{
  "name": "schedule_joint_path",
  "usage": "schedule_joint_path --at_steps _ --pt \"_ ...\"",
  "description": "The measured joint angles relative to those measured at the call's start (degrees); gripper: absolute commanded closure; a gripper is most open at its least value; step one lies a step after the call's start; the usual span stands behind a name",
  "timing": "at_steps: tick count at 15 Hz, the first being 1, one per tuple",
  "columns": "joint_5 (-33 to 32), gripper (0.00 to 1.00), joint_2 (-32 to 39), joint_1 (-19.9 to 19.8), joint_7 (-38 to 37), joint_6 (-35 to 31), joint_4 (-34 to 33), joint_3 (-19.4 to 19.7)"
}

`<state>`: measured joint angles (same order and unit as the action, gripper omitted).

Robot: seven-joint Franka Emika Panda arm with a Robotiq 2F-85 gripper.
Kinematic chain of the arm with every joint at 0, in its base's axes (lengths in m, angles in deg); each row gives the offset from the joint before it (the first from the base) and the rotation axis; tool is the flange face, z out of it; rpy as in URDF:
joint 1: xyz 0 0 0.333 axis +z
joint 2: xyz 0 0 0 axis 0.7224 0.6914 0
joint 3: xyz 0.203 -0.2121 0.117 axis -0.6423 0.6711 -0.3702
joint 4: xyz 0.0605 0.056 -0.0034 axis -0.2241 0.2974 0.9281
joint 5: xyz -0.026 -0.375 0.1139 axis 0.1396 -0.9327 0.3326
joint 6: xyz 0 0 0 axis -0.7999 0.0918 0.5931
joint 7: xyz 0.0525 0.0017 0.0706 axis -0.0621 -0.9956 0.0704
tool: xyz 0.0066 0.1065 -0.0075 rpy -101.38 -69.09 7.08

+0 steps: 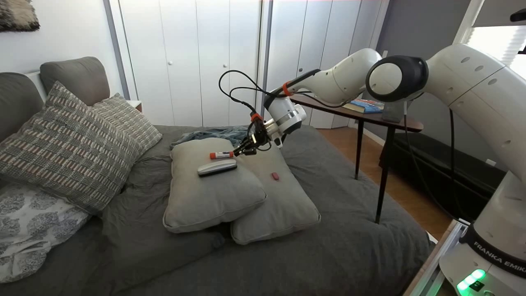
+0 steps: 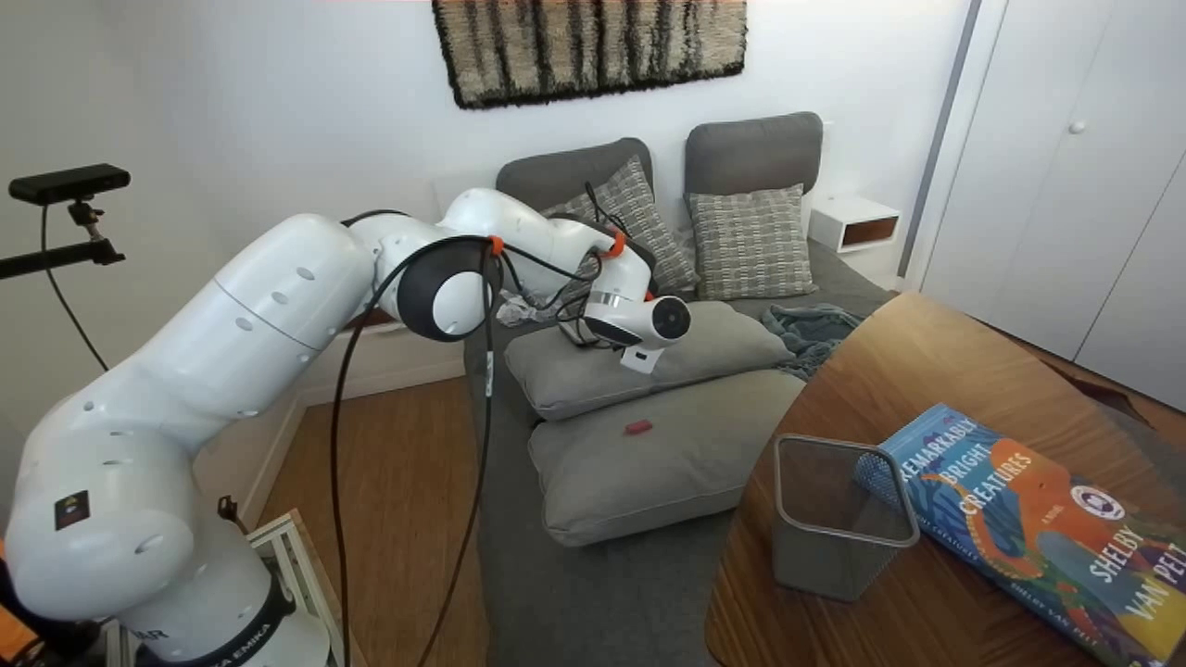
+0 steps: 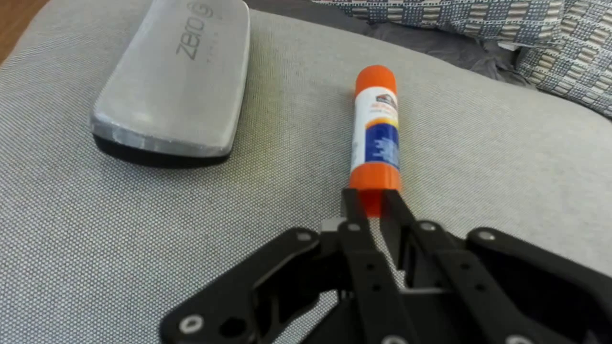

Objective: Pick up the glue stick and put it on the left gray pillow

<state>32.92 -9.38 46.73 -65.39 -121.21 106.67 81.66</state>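
My end effector (image 3: pixel 371 197) is nearly closed and seems to pinch the glue stick (image 3: pixel 376 131) by its near orange end, on or just above the left gray pillow (image 1: pixel 211 195). I judge this the placing; next, settle it, release and back straight off.

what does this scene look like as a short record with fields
end effector: looks closed on one orange end of the glue stick
glue stick: over the left gray pillow; whether it touches is unclear
left gray pillow: lies partly over the other gray pillow
silver-and-black bar: on the left gray pillow
small red block: on the other gray pillow
table: bears a mesh bin and a book
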Motion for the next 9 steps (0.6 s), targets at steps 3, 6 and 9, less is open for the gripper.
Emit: schedule_joint_path --at_steps 3,6,9 --pt "0.0 0.32 0.0 -0.1 -0.8 0.0 0.0 0.1" --pt "0.0 0.12 0.0 -0.3 -1.1 0.0 0.0 0.3" --pt "-0.1 0.00 -0.1 -0.5 -0.6 0.0 0.1 0.4"
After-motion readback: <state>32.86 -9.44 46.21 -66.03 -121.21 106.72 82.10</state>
